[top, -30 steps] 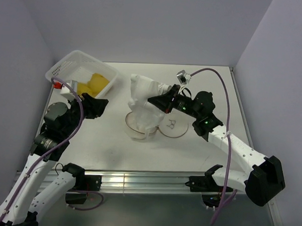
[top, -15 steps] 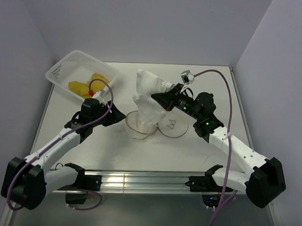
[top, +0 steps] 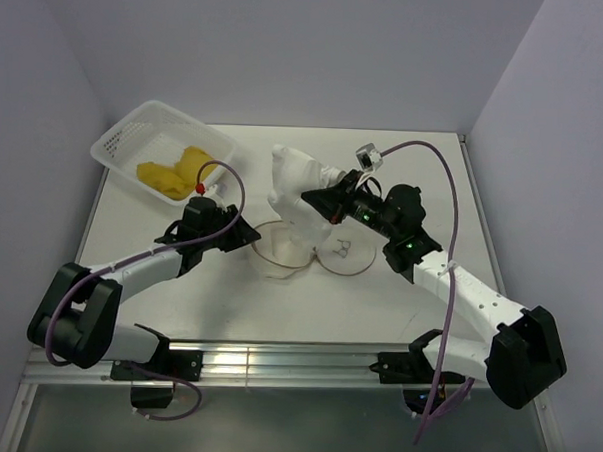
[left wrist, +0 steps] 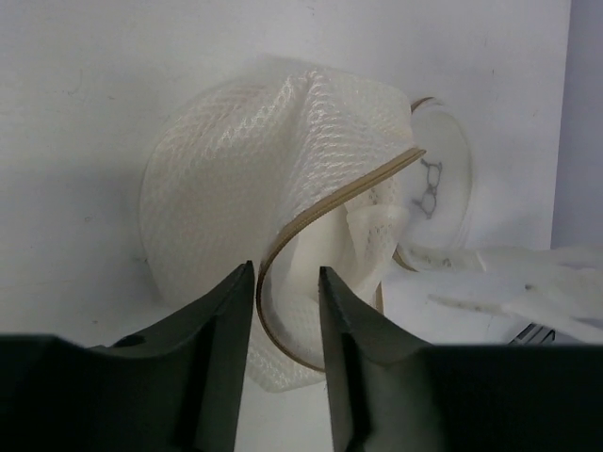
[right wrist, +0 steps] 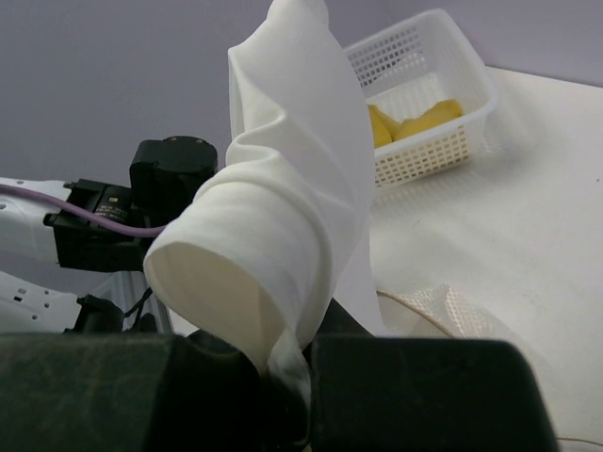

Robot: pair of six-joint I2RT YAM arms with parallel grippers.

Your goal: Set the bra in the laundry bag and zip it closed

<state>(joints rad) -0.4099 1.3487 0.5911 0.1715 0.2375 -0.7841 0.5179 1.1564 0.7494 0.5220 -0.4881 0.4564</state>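
Bra (top: 295, 186) held above laundry bag (top: 281, 247)

On the white table (top: 308, 306), the perforated basket (top: 125, 143) sat at the far left corner with yellow cloth (top: 174, 170) inside. The mesh laundry bag lay crumpled mid-table, its round lid (top: 345, 253) flopped open to the right. My right gripper (top: 313, 199) was clamped on the white bra, lifted just above the bag. My left gripper (left wrist: 285, 273) stood with jaws apart, the tan rim (left wrist: 311, 212) passing between them.
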